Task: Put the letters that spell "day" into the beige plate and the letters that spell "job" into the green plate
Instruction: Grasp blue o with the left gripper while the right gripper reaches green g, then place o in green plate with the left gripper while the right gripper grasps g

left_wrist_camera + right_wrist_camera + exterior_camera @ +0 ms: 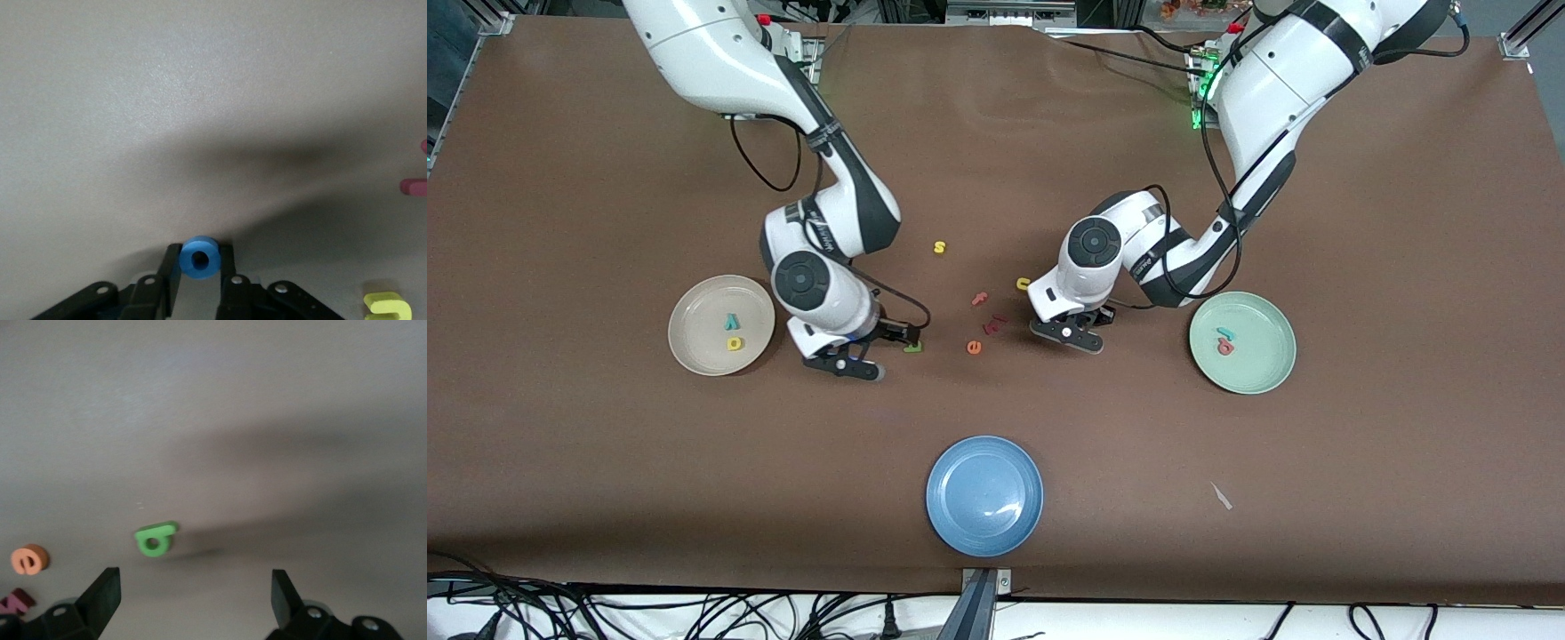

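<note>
My left gripper (199, 261) is shut on the blue ring "o" (199, 257), low over the table between the scattered letters and the green plate (1263, 360); in the front view the left gripper (1069, 334) hides the "o". That plate holds the teal "j" (1225, 333) and the salmon "b" (1224, 348). My right gripper (852, 363) hangs open beside the beige plate (698, 333), which holds the teal "y" (732, 321) and the yellow "a" (735, 343). The green "d" (155, 540) lies on the table just ahead of the open right gripper (195, 587), not between its fingers.
Loose letters lie mid-table: yellow "s" (939, 247), yellow "u" (1023, 284), pink "f" (980, 299), dark red pieces (994, 325), orange "e" (974, 347). A blue plate (984, 495) sits nearest the front camera.
</note>
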### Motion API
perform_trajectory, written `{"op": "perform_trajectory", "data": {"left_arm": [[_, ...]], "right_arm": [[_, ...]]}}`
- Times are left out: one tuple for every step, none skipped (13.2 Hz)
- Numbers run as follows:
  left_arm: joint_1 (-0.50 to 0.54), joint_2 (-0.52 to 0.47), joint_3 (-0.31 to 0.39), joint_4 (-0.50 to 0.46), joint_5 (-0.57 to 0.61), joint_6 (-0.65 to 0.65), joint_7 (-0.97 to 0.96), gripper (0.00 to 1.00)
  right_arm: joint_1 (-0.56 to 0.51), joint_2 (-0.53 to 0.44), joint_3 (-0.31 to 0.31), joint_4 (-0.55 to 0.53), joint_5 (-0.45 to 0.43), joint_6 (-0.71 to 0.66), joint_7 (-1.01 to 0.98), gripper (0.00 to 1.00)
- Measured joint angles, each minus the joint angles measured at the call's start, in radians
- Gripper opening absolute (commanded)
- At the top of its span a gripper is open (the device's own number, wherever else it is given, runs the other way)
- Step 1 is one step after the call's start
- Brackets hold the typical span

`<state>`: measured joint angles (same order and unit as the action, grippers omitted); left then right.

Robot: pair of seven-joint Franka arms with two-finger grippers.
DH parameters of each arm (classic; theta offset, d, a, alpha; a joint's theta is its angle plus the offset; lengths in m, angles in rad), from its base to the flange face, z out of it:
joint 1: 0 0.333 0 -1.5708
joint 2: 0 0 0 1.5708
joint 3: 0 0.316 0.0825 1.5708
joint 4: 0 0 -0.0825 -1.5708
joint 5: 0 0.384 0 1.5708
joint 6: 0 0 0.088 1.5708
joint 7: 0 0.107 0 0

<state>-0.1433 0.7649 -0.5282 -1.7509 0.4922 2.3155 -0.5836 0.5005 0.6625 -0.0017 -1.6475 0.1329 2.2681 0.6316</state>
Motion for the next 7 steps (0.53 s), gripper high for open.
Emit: {"op": "perform_trajectory", "data": {"left_arm": [[0.0,-0.002,0.001,0.0,0.0,-0.007,0.0,0.06],[0.001,-0.006,0.001,0.0,0.0,-0.024,0.0,0.06],[0.002,-0.015,0.001,0.002,0.0,-0.049,0.0,0.06],[0.003,-0.03,0.001,0.004,0.0,-0.078,0.0,0.06],[0.006,-0.051,0.001,0.006,0.0,-0.11,0.003,0.06],[0.009,-0.074,0.001,0.007,0.0,-0.142,0.01,0.07],[0.013,-0.099,0.002,0.007,0.0,-0.169,0.02,0.07]], "right_arm": [[0.01,0.016,0.0,0.012,0.0,0.007,0.014,1.0],[0.015,0.03,0.0,0.023,0.0,0.01,0.02,1.0],[0.017,0.043,0.0,0.034,0.0,0.014,0.025,1.0],[0.019,0.054,0.0,0.044,0.0,0.02,0.031,1.0],[0.02,0.063,0.0,0.051,0.0,0.028,0.035,1.0],[0.023,0.071,0.0,0.056,0.0,0.037,0.037,1.0],[0.026,0.079,0.0,0.061,0.0,0.043,0.038,0.99]]}}
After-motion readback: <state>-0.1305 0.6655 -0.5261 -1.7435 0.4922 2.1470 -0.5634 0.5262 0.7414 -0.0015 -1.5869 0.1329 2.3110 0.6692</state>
